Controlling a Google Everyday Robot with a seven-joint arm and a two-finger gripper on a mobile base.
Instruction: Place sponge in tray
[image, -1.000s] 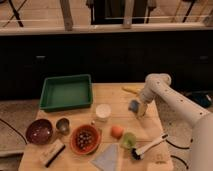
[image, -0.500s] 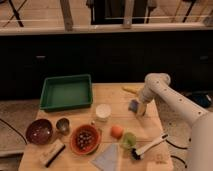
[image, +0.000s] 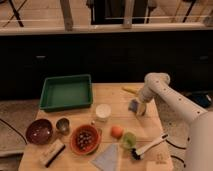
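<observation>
over the right part of the wooden table (image: 116, 98), the gripper (image: 138, 107) hangs low at the end of the white arm (image: 167, 95), pointing down at the tabletop. the sponge (image: 133, 105), a small blue-grey block, sits right at the gripper, on its side towards the tray; whether the gripper is clamped on it or only against it cannot be told. the green tray (image: 45, 95) lies well away from the gripper, across the table and a little further back. between gripper and tray, nearer the tray, stands a white cup (image: 103, 111). just behind the gripper lies a yellow oblong item (image: 130, 90). in front of the gripper are an orange fruit (image: 116, 131), a brush (image: 150, 146), an orange bowl (image: 84, 139) and a pale-blue cloth (image: 106, 159).
</observation>
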